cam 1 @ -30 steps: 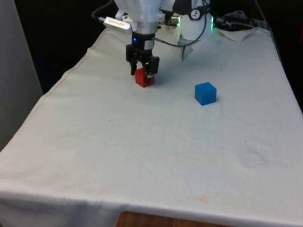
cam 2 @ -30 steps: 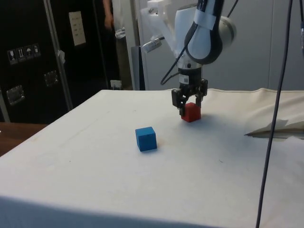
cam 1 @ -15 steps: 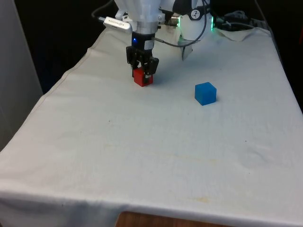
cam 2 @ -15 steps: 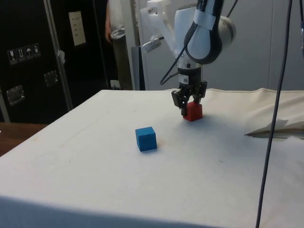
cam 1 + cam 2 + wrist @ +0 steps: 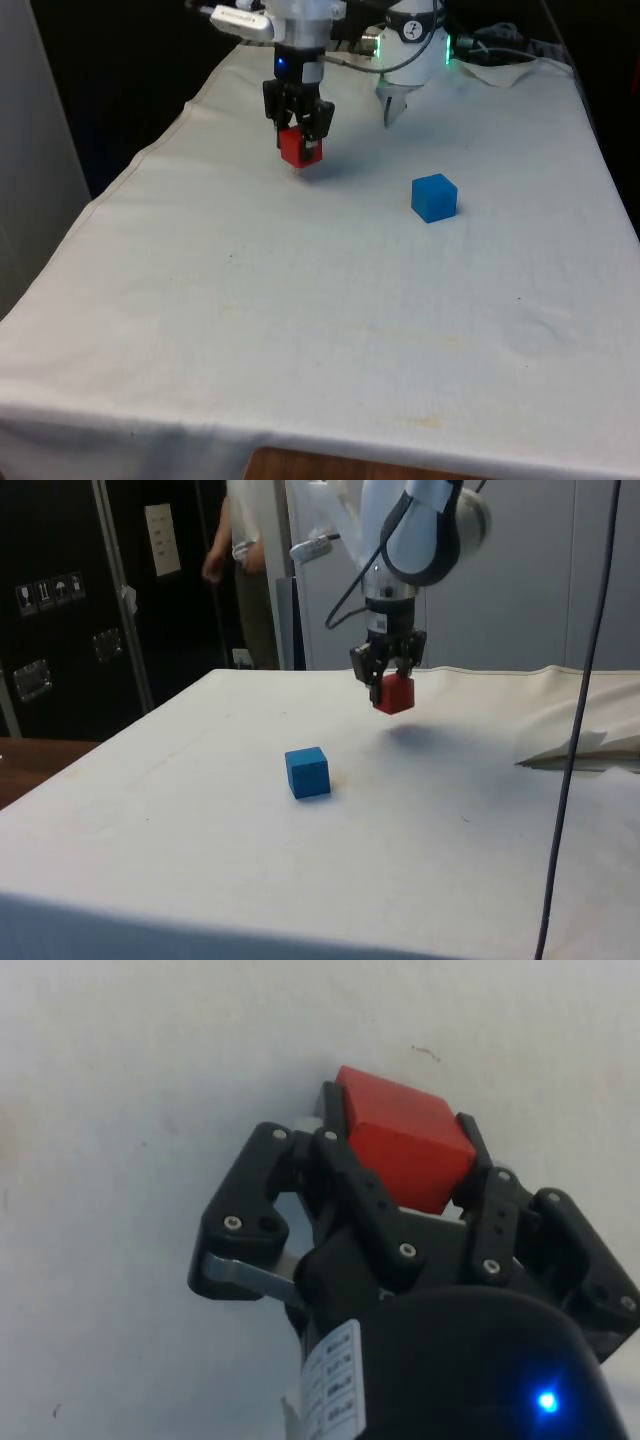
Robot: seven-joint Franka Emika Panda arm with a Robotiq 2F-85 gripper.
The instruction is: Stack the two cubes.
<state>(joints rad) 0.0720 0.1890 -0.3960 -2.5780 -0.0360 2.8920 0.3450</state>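
Claw clamps small red cube, lifted clear above white-clothed desk | small blue cube rests on desk at red cube's 4 o'clock, well apart

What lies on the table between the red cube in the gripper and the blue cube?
Nothing: in the front view, only bare white cloth lies between the red cube, held off the table in the gripper, and the blue cube.

arm: white rounded segments, black band near the wrist | cables: thin black, looping beside the arm | gripper: black, linked fingers with small silver screws, white printed label on body
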